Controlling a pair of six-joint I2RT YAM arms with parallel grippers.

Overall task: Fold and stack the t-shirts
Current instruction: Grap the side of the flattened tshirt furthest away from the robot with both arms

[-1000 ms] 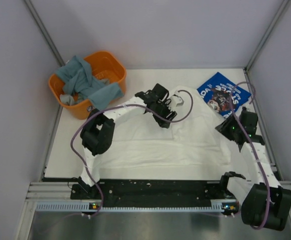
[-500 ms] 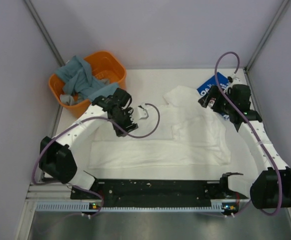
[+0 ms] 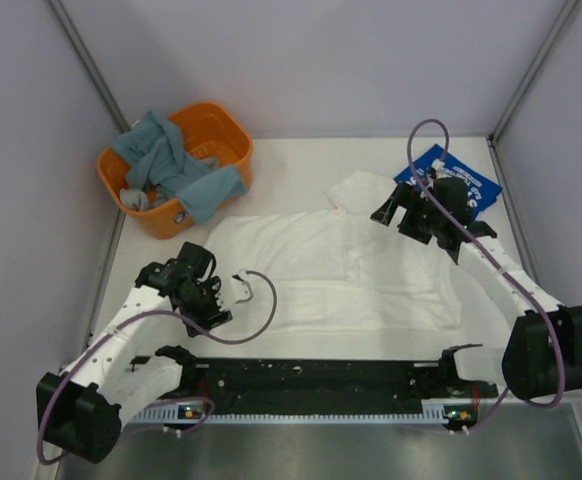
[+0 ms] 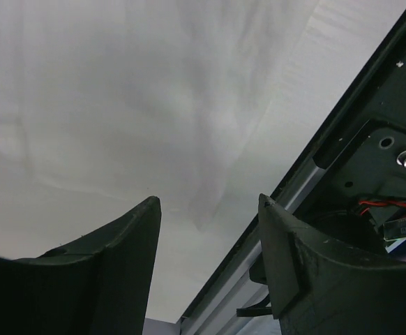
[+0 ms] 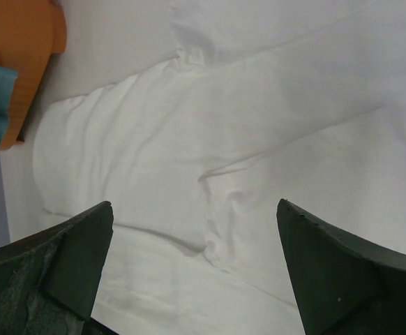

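Two robot arms work over a white t-shirt (image 3: 331, 270) on a pale counter (image 3: 291, 160). The orange basket (image 3: 239, 140) in the far left corner serves as the marker here. The white t-shirt lies to the right of the basket and nearer the arm bases. It is spread wide and fairly flat, with one bunched flap raised at its far edge. No print shows on the side facing up.

The left hand (image 3: 241, 288) hovers on the near side of the basket, over the shirt's near left corner. Its fingers (image 4: 105, 265) are parted partway and nothing is between them. In the left wrist view only white cloth (image 4: 119, 105) and the black base rail (image 4: 370, 105) lie below. The right hand (image 3: 383, 212) hangs well to the right of the basket, above the raised flap. It is spread fully wide and empty, with creased cloth (image 5: 224, 139) under it.

A royal-blue t-shirt (image 3: 466, 182) with white lettering lies farthest to the right of the basket, in the opposite far corner. It is partly hidden by the right arm and looks to be already folded into a small flat packet.

By this evidence the job is roughly midway. The blue shirt appears done. The white one has at most a first fold and still needs gathering into a packet. Nothing is stacked yet. A teal cloth (image 3: 166, 160) hangs over the basket's rim, and whether it is another shirt cannot be told.

The counter is plain white. It is closed in by pale grey-lilac walls with metal corner posts, and an aluminium frame runs along the near edge.
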